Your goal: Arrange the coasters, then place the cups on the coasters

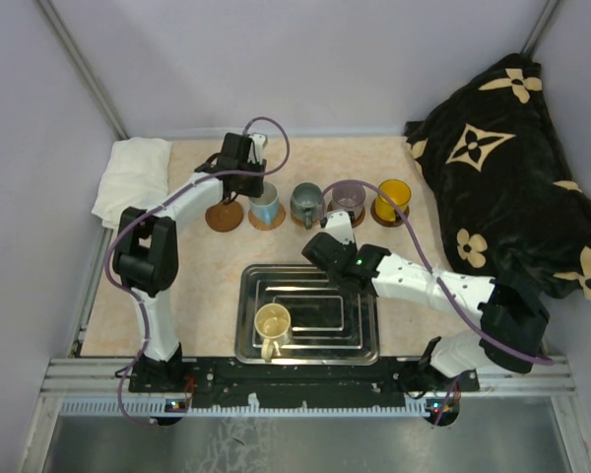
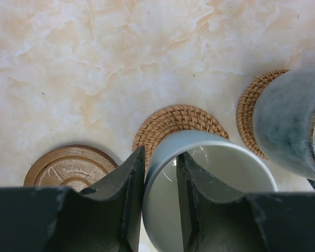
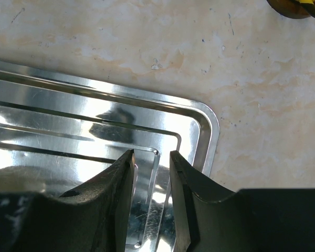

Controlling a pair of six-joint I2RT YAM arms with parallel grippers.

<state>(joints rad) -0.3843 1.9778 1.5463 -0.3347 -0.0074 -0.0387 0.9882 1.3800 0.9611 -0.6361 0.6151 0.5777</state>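
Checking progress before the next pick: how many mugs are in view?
5. Four are in the far row over coasters: white-blue mug, its wall straddled by the left tool, grey-blue mug, purple-grey mug, orange-yellow mug. The cream mug sits in the steel tray.

Far forward, left tool (image 2: 160, 157) pinching mug (image 2: 210, 144) rim; right tool (image 3: 150, 155) reaching inward, pointing down, jaws narrowly parted.

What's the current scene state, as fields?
coasters: five in a row; leftmost coaster bare
cups on coasters: grey-blue mug, purple mug, orange mug
blue-white mug: at second coaster, set down or not unclear
cup remaining: cream mug, in steel tray
left gripper: straddles blue-white mug's rim; grip unclear
right gripper: open, empty, over tray corner
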